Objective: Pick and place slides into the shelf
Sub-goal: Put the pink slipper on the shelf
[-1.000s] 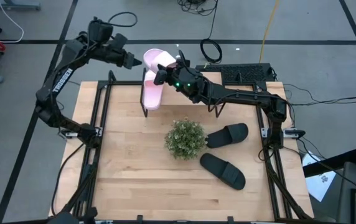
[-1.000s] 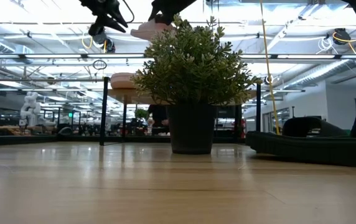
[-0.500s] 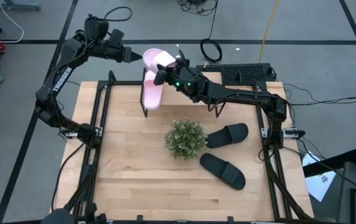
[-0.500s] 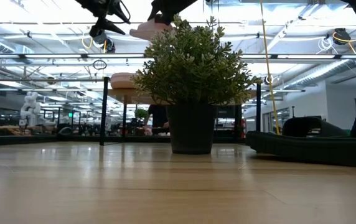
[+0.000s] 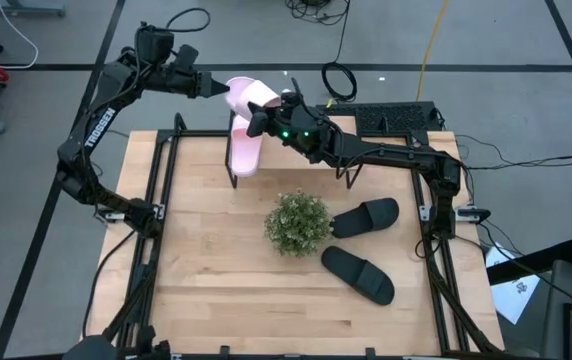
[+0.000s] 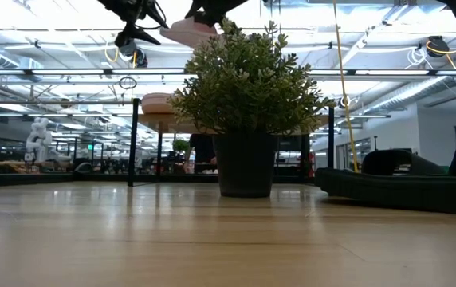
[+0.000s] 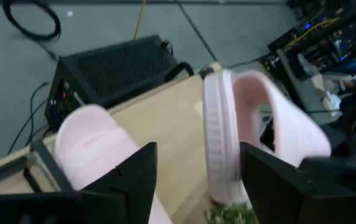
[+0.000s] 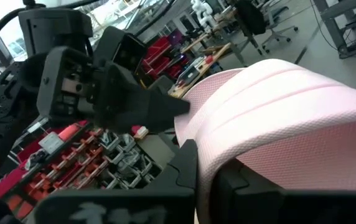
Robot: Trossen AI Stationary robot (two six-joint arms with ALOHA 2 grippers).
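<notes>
A pale pink slide (image 5: pixel 249 94) is held aloft at the table's (image 5: pixel 216 280) far left edge, gripped by the closed right pincer (image 5: pixel 266 110) directly above the shelf (image 5: pixel 234 170), where its partner (image 5: pixel 246 150) already lies with its long axis running near to far. The left pincer (image 5: pixel 216 88), its fingers spread wide, is seen just left of the raised slide, holding nothing. The left arm is therefore judged the one to lower it. Two black slides (image 5: pixel 364 216) are left on the table's right, beside a potted plant (image 5: pixel 298 222).
</notes>
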